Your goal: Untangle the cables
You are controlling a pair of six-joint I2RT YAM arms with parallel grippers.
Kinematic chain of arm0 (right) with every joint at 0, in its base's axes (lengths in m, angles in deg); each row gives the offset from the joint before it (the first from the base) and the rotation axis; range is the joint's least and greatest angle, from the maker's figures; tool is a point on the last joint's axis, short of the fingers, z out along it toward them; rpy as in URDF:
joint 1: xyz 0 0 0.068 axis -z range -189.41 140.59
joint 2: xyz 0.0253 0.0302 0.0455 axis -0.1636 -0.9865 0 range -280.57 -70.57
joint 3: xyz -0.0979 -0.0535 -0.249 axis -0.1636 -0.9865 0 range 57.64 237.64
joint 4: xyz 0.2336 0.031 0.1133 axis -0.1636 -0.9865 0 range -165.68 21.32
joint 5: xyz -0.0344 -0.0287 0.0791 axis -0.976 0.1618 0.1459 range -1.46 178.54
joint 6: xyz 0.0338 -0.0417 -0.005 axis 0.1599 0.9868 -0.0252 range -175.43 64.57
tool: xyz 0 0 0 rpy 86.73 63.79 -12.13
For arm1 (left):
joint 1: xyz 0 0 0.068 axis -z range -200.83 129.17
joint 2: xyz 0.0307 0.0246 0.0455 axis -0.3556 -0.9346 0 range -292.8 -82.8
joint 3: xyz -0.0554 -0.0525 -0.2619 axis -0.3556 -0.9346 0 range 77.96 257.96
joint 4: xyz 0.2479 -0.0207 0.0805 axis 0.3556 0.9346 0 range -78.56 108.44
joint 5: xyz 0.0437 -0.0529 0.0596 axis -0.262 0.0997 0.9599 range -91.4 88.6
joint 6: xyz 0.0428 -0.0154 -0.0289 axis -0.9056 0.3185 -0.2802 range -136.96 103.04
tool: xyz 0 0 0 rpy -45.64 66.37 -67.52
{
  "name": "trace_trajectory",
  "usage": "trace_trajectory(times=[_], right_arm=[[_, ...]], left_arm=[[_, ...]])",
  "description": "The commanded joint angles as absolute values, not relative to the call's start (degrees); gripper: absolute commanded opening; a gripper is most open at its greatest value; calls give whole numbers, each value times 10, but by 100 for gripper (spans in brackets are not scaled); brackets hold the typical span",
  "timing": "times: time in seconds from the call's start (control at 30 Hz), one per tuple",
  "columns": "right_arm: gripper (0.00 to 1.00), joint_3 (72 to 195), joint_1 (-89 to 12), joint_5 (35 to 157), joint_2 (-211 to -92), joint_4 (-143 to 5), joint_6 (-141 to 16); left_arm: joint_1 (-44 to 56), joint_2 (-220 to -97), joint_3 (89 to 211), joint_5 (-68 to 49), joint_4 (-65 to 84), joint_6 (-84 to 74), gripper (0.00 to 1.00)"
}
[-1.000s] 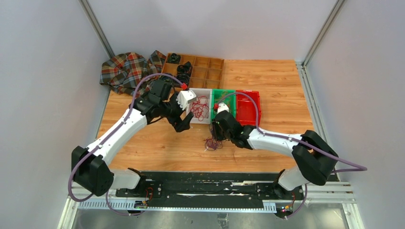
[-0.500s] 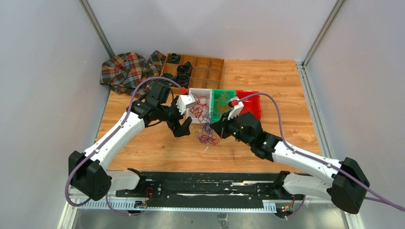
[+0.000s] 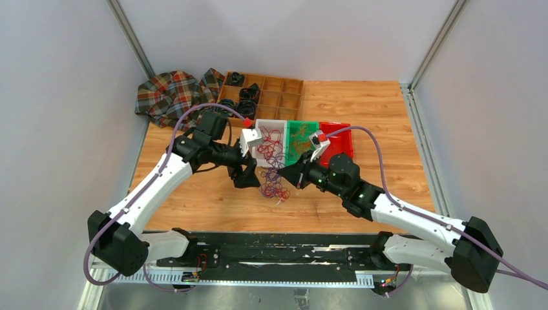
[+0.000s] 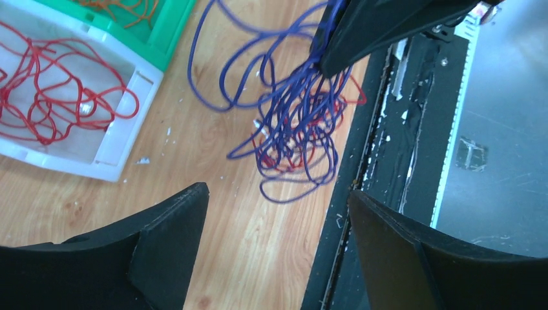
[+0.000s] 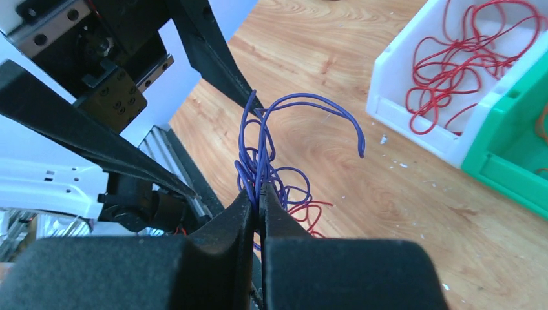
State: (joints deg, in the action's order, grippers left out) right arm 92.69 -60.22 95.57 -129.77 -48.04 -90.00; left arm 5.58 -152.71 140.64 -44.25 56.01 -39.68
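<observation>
purple-blue cables (image 4: pixel 297 129) dangle in a clump over the middle of the desk, pinched tight in the right gripper (image 5: pixel 258 197), a red strand (image 5: pixel 316 208) caught in the loops, and the left gripper (image 4: pixel 278 206) hovers just beside it with its jaws wide and nothing in them. red cables (image 4: pixel 52 97) lie in the white bin (image 4: pixel 116 171) and orange cables (image 4: pixel 132 9) in the green bin (image 4: pixel 174 32) toward the far edge, so the sorting looks well along, with this knot left to pull apart.
</observation>
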Motion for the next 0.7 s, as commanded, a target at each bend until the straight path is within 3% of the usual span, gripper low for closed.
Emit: trace_trajectory(times=[0.0,0.13,0.67], right_arm=[[1,932,-599,1008,-1306,-443,-923],[1,928,-599,1011,-1302,-440,-925],[1,948,-599,1078,-1333,-437,-928]], left_arm=[[53,-1526,1433,-497,565,-383,80],[53,-1524,1431,-490,565,-394,68],[53,-1547,1461,-475,610,-512,40]])
